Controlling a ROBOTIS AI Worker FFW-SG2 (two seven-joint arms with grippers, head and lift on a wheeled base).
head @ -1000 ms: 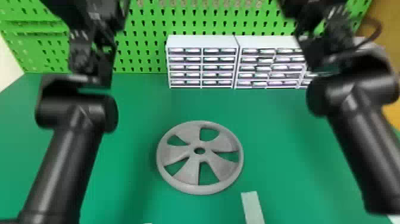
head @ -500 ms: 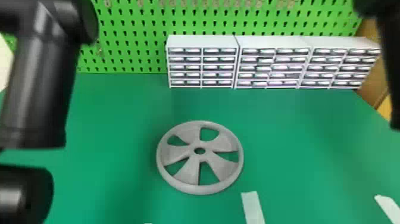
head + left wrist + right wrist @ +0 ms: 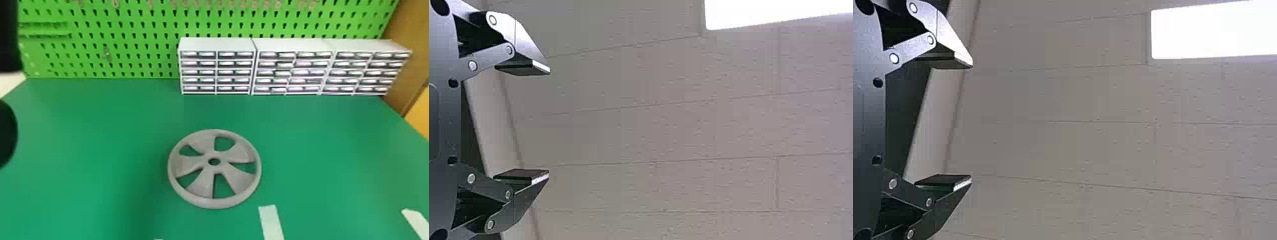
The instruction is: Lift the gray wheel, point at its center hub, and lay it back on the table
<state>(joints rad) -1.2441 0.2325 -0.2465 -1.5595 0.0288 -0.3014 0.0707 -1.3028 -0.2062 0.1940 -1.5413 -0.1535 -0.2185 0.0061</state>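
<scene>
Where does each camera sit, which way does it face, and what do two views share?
Head view: on the head, facing forward and down at wheel, table and pegboard; left arm at left edge.
Left wrist view: on that wrist, apparently facing the ceiling; left gripper, open.
Right wrist view: on that wrist, likewise facing up; right gripper, open.
Both wrist views share paneled ceiling and a bright light.

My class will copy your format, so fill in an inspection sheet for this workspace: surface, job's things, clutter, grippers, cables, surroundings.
Surface: green table, plain.
Job's things: gray wheel lying flat on the table, center hub hole uncovered.
Clutter: pale strips on the table, nearer the robot than the wheel.
Grippers: left gripper and right gripper both open, nothing between their fingers.
Cables: nothing seen.
Surroundings: green pegboard and white drawer units behind the wheel.
</scene>
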